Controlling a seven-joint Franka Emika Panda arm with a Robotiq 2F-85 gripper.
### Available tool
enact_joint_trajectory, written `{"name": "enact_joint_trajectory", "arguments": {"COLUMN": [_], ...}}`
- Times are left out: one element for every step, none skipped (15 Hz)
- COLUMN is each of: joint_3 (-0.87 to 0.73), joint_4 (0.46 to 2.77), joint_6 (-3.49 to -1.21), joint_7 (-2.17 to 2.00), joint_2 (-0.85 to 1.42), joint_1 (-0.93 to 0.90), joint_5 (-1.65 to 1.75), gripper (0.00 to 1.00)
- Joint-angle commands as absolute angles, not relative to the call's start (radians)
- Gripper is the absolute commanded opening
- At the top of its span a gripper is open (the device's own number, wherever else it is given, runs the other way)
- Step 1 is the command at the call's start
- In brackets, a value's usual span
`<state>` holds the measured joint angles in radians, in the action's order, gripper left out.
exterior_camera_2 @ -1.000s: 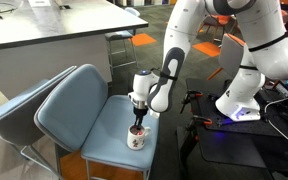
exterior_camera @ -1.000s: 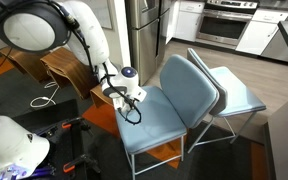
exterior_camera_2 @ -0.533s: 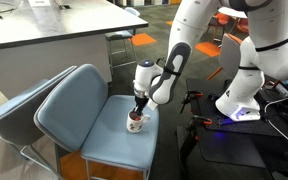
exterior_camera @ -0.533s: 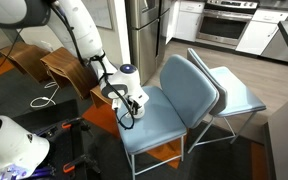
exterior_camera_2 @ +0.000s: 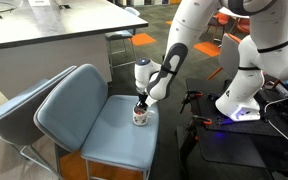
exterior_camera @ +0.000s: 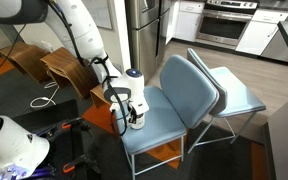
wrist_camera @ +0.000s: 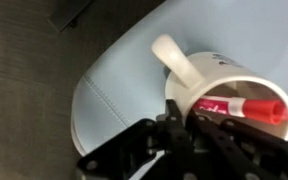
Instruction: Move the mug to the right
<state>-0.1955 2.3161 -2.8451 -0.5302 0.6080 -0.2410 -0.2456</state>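
**Mug beneath the claw, at the seat's edge**

Seen in both exterior views, the mug stood upright with its long axis vertical, and the claw came straight down onto it from 12 o'clock, offset sideways toward one wall. In the wrist view the claw entered from 6 o'clock. Its dark fingers appeared narrowed onto the white wall of the mug at the rim, one seemingly inside and one outside. I judged it a closed pinch on the rim. Whether the base was resting on the pad or just off it could not be told.

The handle pointed toward about 10 o'clock, away from the fingers. A red marker lay inside the mug, close to the pinched wall.

The blue seat pad served as the counter, and the mug sat near its 2 o'clock corner, close to the edge. In an exterior view the backrest rose at 3 o'clock of the mug, with open pad between them. A second chair stood behind it, and a wooden stool stood well apart at 10 o'clock.

A rightward shift likely had little margin on the edge side, and a rim pinch could let the mug swing.
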Motion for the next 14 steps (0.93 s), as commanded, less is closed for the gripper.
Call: {"name": "enact_joint_trajectory", "arguments": {"joint_3": [-0.186,-0.183,-0.179,-0.177,-0.176,-0.177,-0.174,-0.167,-0.176,-0.183,-0.174,-0.194,-0.217,-0.23], "joint_4": [2.276,2.266,2.264,2.26,2.259,2.261,2.269,2.279,2.296,2.317,2.339,2.361,2.393,2.421], "joint_6": [-2.842,-2.858,-2.872,-2.882,-2.888,-2.885,-2.874,-2.863,-2.854,-2.859,-2.865,-2.868,-2.882,-2.893], "joint_7": [-0.599,-0.608,-0.612,-0.617,-0.622,-0.622,-0.621,-0.614,-0.622,-0.631,-0.621,-0.64,-0.658,-0.673], "joint_2": [0.634,0.648,0.655,0.664,0.67,0.67,0.66,0.647,0.628,0.607,0.581,0.558,0.527,0.495], "joint_1": [-0.23,-0.227,-0.224,-0.223,-0.226,-0.229,-0.229,-0.223,-0.237,-0.25,-0.246,-0.271,-0.298,-0.315], "joint_5": [-0.271,-0.278,-0.284,-0.291,-0.295,-0.298,-0.304,-0.309,-0.307,-0.306,-0.308,-0.297,-0.284,-0.273], "gripper": [0.02,0.02,0.02,0.24,0.36,0.42,0.51,0.57,0.66,0.72,0.79,0.88,0.94,0.99]}}
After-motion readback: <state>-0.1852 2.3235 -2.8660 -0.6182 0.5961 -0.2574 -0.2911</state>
